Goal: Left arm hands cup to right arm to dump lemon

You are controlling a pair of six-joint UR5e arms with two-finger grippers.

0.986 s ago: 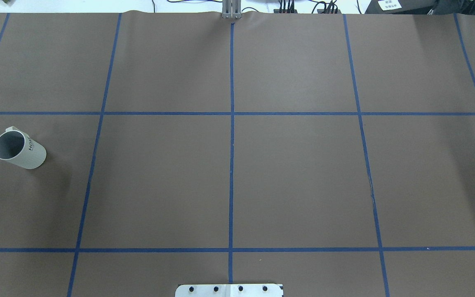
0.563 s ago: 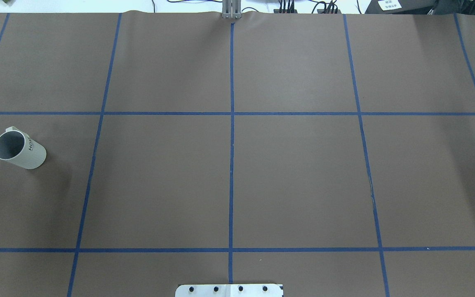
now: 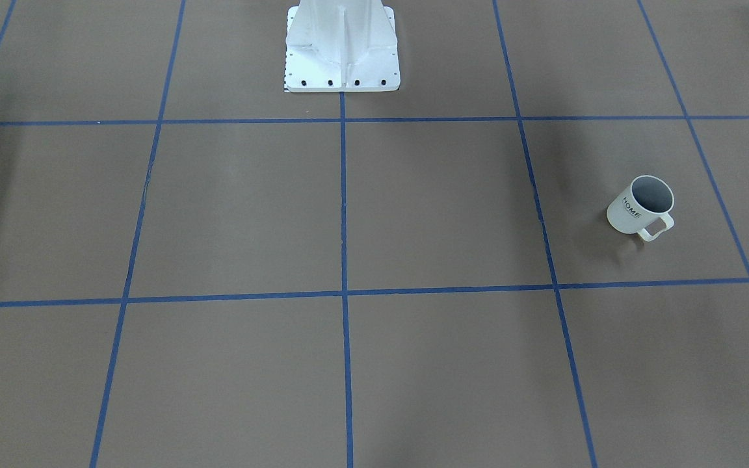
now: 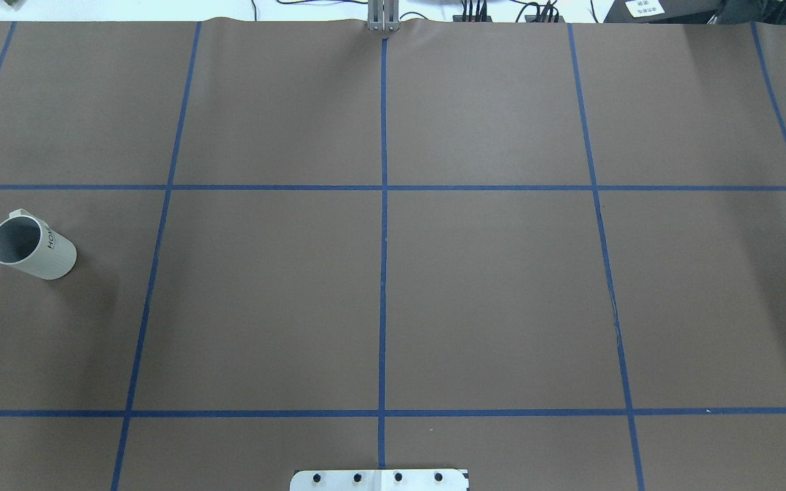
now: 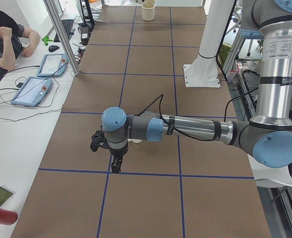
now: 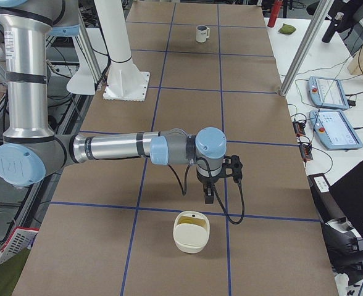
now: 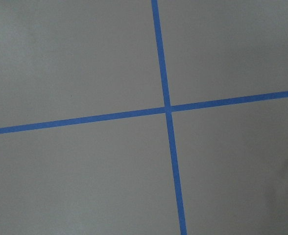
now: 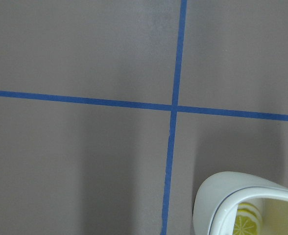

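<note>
The white cup (image 4: 31, 247) with "HOME" lettering stands upright at the table's left side, its handle pointing away from the robot. It also shows in the front view (image 3: 640, 207) and far off in the right side view (image 6: 201, 33). Its inside looks grey; the lemon is in the cream container. My left gripper (image 5: 115, 166) shows only in the left side view, pointing down over a tape crossing near the table's left end. My right gripper (image 6: 210, 198) shows only in the right side view, pointing down near a cream container (image 6: 192, 231). I cannot tell whether either is open or shut.
The cream container (image 8: 247, 205) sits at the table's right end with the yellow lemon inside. The robot's white base (image 3: 342, 49) stands at the middle of the near edge. Blue tape lines grid the brown table. An operator (image 5: 7, 44) sits beside the table's far side.
</note>
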